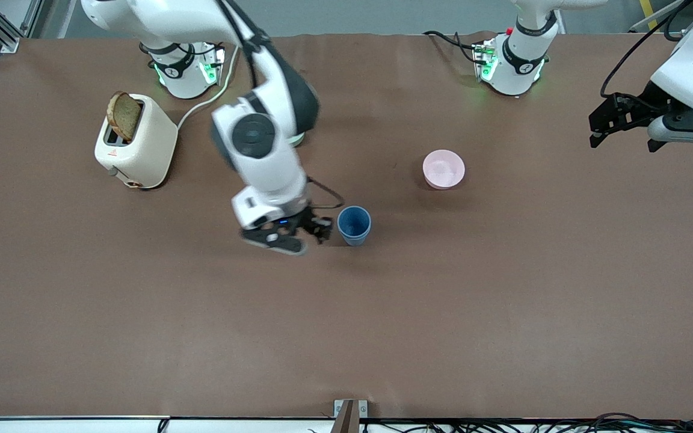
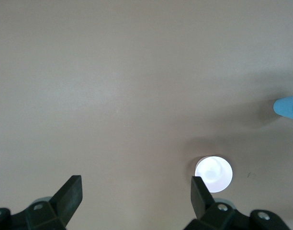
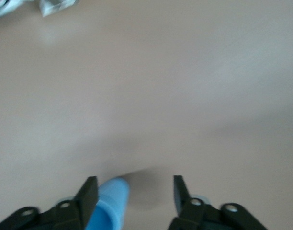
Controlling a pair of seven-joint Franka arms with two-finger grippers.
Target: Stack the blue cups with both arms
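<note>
Blue cup [image 1: 354,225] stands upright on the brown counter [image 1: 503,288], roughly midway between the two arms' ends, its open mouth facing up. Only this one blue cup shows in the front view, so whether a second sits nested inside it cannot be told. The same cup appears in the right wrist view [image 3: 109,205], showing between that gripper's fingers [image 3: 90,190] close to one of them, and at the edge of the left wrist view [image 2: 287,106].

Right gripper [image 1: 316,230] is well up in the air over the counter near the cup, on the side toward the right arm's end. Its fingers are spread apart and grip nothing; neither finger touches the cup's wall.

Left gripper [image 1: 598,127] hangs in the air over the left arm's end of the counter, well apart from the cup, and that arm waits. Its fingers [image 2: 70,192] are spread wide with nothing between them.

Pink bowl [image 1: 443,169] sits on the counter farther from the front camera than the cup and toward the left arm's end; in the left wrist view it shows as a bright round shape [image 2: 213,173] beside one finger.

Cream toaster [image 1: 135,141] stands near the right arm's base, with a slice of brown bread [image 1: 124,115] sticking up from its slot
</note>
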